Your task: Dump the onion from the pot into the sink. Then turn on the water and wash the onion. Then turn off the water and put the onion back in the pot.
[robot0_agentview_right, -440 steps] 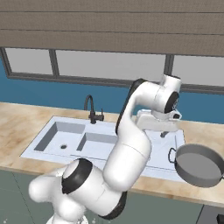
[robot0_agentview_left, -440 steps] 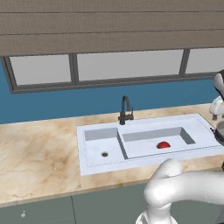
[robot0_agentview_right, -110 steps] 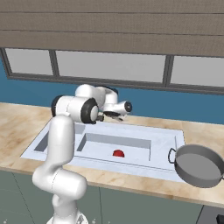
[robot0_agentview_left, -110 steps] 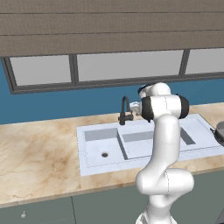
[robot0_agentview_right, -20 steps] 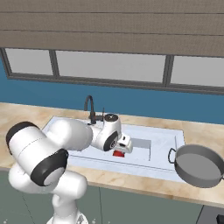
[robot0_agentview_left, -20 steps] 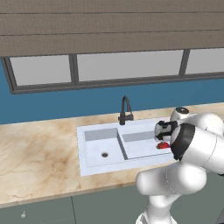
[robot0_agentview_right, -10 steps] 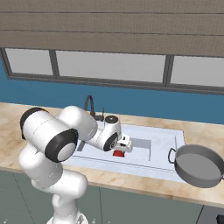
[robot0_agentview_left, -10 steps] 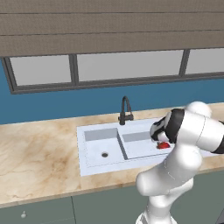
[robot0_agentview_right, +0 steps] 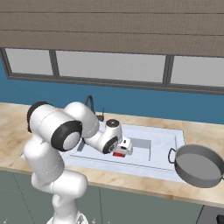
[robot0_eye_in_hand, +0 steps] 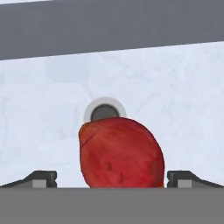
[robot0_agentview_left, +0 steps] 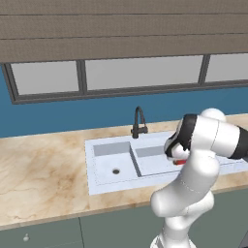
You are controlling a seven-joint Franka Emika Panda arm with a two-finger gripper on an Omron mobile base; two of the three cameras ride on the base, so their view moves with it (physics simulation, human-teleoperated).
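The red-purple onion lies on the floor of the white sink, right in front of the dark round drain of the larger basin. My gripper is open and low in that basin, with one fingertip on each side of the onion and clear of it. From the right base view the hand hovers just over the onion. The grey pot sits on the counter to the right of the sink. In the left base view my arm covers most of the onion.
The dark gooseneck faucet stands behind the sink, and no stream comes from it. Beige counter runs to both sides. A blue wall and windows rise behind. The smaller left basin has its own drain.
The arm has come down from high over the sink and the hand is now low at the onion in the right basin. The jaws remain open and the onion has not moved.
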